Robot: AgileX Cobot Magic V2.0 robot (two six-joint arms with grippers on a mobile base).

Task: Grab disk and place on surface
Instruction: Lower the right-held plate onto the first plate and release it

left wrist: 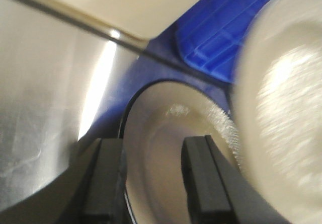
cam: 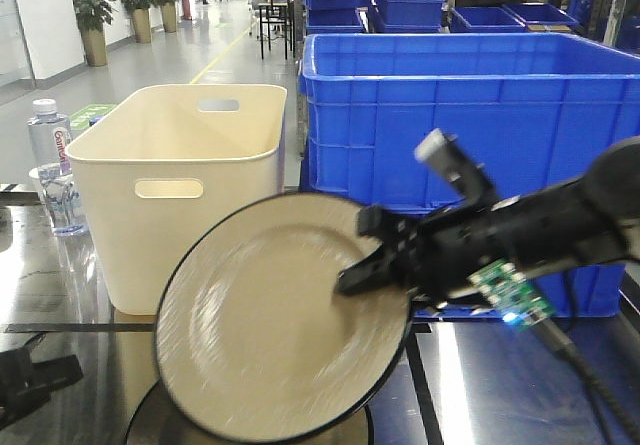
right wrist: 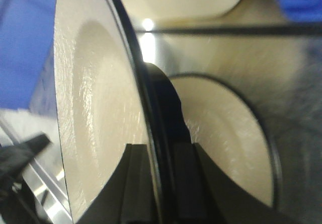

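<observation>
Cream round plate with dark rim (cam: 270, 335) hung tilted above glossy dark table (cam: 60, 295), right tool (cam: 347, 282) pinched its edge, left tool (left wrist: 153, 178) spread

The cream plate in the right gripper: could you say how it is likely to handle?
The plate looks rigid, unbent though the right gripper pinches only its rim. Its glossy glaze is probably slippery, so, tilted, it may pivot. Likely breakable if dropped.

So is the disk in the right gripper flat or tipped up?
Tipped up: the disk stands nearly on edge, its rim clamped in the right gripper.
</observation>
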